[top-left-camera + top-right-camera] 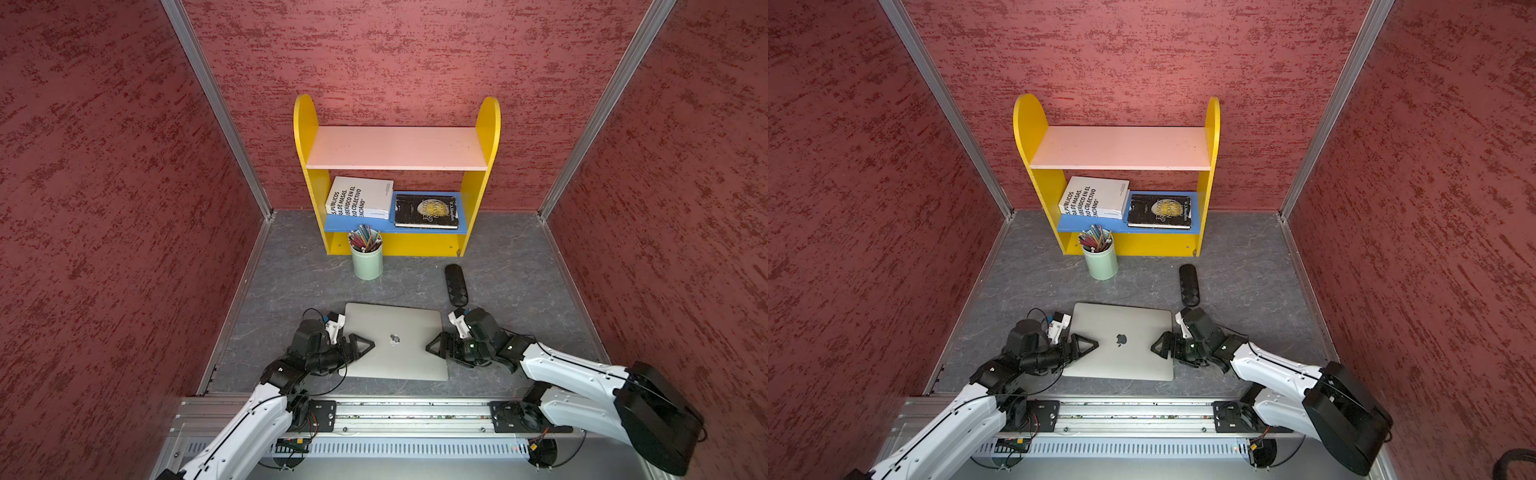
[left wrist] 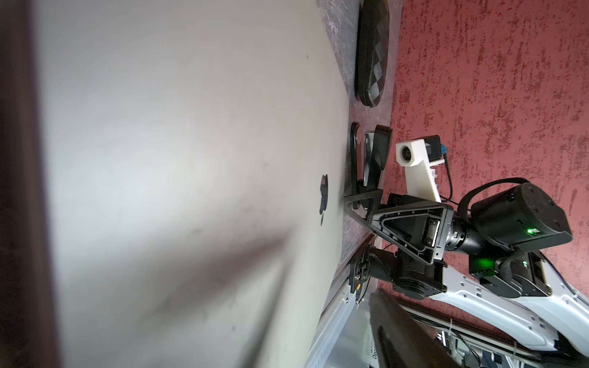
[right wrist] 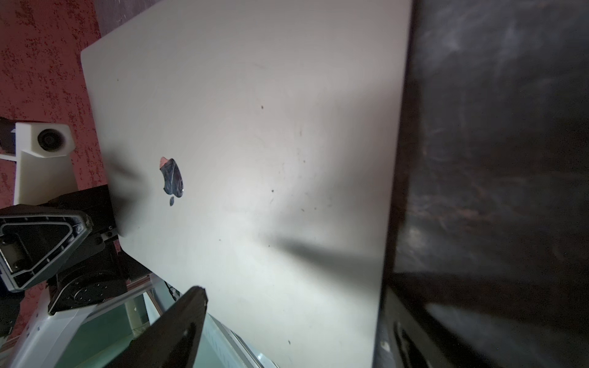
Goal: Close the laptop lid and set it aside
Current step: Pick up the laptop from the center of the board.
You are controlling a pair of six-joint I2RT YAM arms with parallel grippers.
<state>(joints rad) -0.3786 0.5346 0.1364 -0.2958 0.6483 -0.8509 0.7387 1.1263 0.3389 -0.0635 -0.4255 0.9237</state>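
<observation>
The silver laptop (image 1: 397,363) lies flat on the grey floor near the front rail, also seen in the other top view (image 1: 1119,365). Its lid (image 1: 399,322) is down, logo facing up. My left gripper (image 1: 366,345) reaches in over the left side edge and my right gripper (image 1: 433,346) over the right side edge. Both are open, and each shows one finger above the lid. In the left wrist view the lid (image 2: 191,153) fills the span beside one blurred finger (image 2: 401,337). The right wrist view shows the lid (image 3: 271,143) between two spread fingers (image 3: 178,321).
A black oval case (image 1: 456,285) lies just behind the right gripper. A green cup of pencils (image 1: 367,261) stands in front of the yellow shelf (image 1: 318,195), which holds a white book (image 1: 360,198) and a black book (image 1: 426,211). Red walls close in three sides.
</observation>
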